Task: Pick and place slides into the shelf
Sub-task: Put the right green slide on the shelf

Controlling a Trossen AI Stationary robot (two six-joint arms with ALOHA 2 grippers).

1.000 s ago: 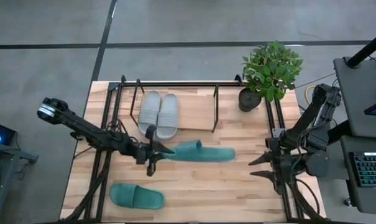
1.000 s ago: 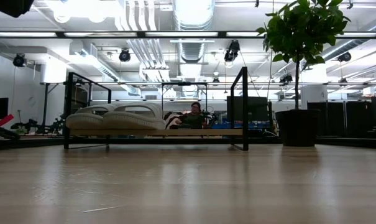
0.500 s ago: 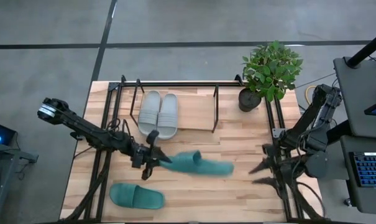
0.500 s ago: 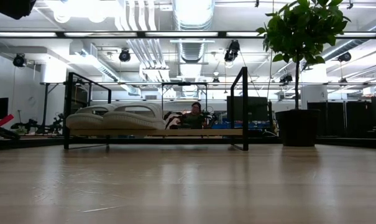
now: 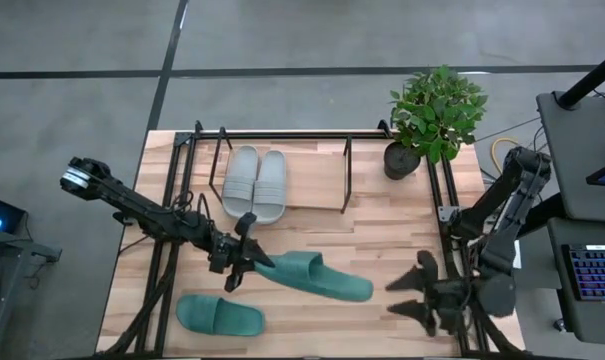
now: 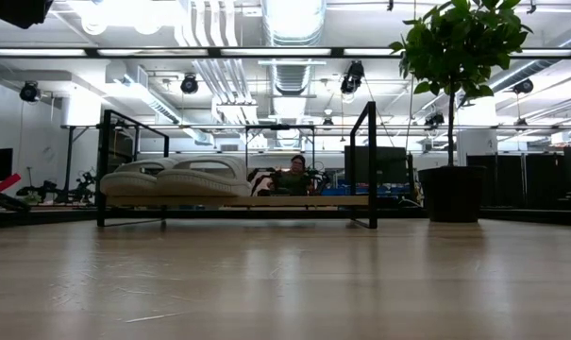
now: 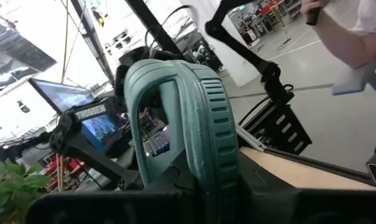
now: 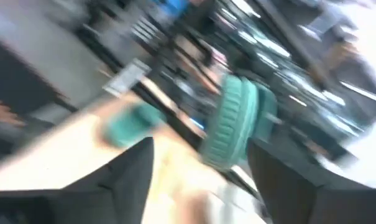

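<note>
My left gripper (image 5: 246,263) is shut on a dark teal slide (image 5: 317,277), which reaches from it toward the table's right. In the left wrist view that slide (image 7: 194,118) stands on edge, strap arching to one side. The second teal slide (image 5: 219,316) lies sole-down near the table's near left corner. Two light grey slides (image 5: 256,183) rest side by side on the board of the black-framed shelf (image 5: 327,185), and also show in the low view (image 6: 176,177). My right gripper (image 5: 394,299) is open at the near right, fingers pointing at the held slide's free end. My left gripper pinches the teal slide at the end nearer its strap (image 5: 266,265), coming level from the table's left, fingers along the slide's length. The slide sticks out past the fingers, turned on its edge (image 7: 212,162). Its far end is clear of the table.
A potted plant (image 5: 434,112) stands at the far right corner beside the shelf. The shelf's right half (image 5: 317,180) holds nothing. Bare wooden tabletop (image 5: 312,325) lies between the two arms. A person shows beyond the table in the left wrist view (image 7: 362,37).
My left gripper has shifted slightly toward the near edge and turned, swinging the teal slide's free end toward the near right. My right gripper has moved toward the near edge and leftward, toward that free end, staying open.
</note>
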